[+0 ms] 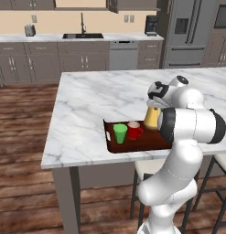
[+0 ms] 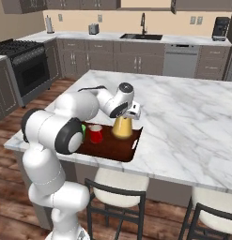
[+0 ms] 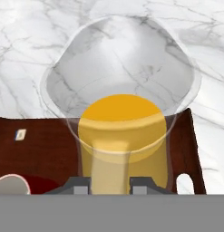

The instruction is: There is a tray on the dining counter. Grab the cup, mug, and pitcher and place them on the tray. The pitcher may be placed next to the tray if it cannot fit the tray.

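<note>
- The pitcher (image 2: 122, 127) stands upright at the far end of the tray (image 2: 118, 151), at the end away from the counter's corner, its amber base inside the raised rim; the tray evidently had room for it, so it need not go beside it.
- The gripper (image 3: 109, 186) comes at it from above: in the hand view the two dark fingers (image 3: 80, 186) bracket the pitcher's handle, one on each side and close against it. They look clenched on the handle, a sensible hold, since the wide base would not fit between them. I judge the pitcher to be grasped and not yet let go.
- The red mug (image 1: 134, 130) and the green cup (image 1: 120, 133) stand side by side in the tray toward the corner end, close together and clear of the pitcher, which left the far end free for the tallest vessel.
- The tray lies near the counter's (image 1: 87, 105) front edge, by the stools (image 2: 118, 187), within easy reach of the arm.
- With all three vessels on the tray, only releasing and lifting straight up seems left; a sideways pull could tip the pitcher.
</note>
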